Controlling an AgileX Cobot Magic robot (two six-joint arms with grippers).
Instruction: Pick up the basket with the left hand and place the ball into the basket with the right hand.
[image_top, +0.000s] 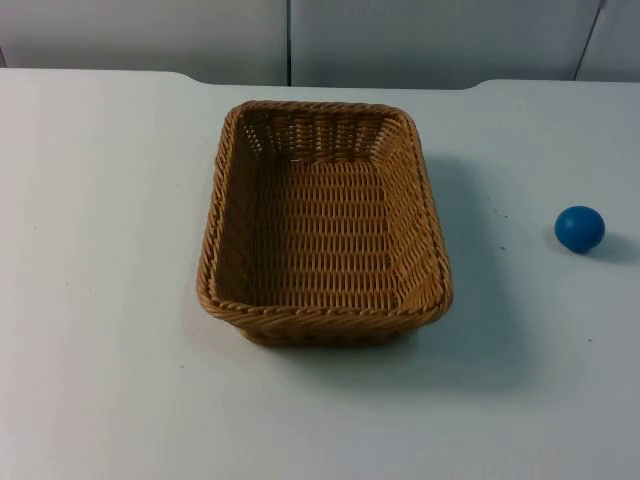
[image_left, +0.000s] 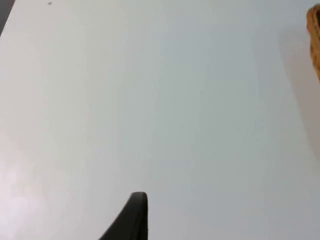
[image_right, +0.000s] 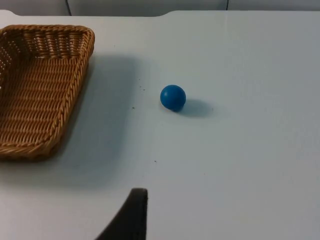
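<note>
A brown wicker basket (image_top: 325, 318) stands empty and upright in the middle of the white table. A small blue ball (image_top: 579, 228) lies on the table well to the basket's right, apart from it. My left gripper (image_left: 134, 220) hovers over bare table to the left of the basket, whose rim (image_left: 315, 40) just edges into the left wrist view. My right gripper (image_right: 131, 217) hangs above the table, short of the ball (image_right: 173, 97), with the basket (image_right: 80, 75) off to one side. Neither gripper touches anything.
The grey partition wall (image_top: 300, 40) closes off the table's far edge. Bare white table top (image_top: 100, 250) lies to the left of the basket, in front of it, and between basket and ball.
</note>
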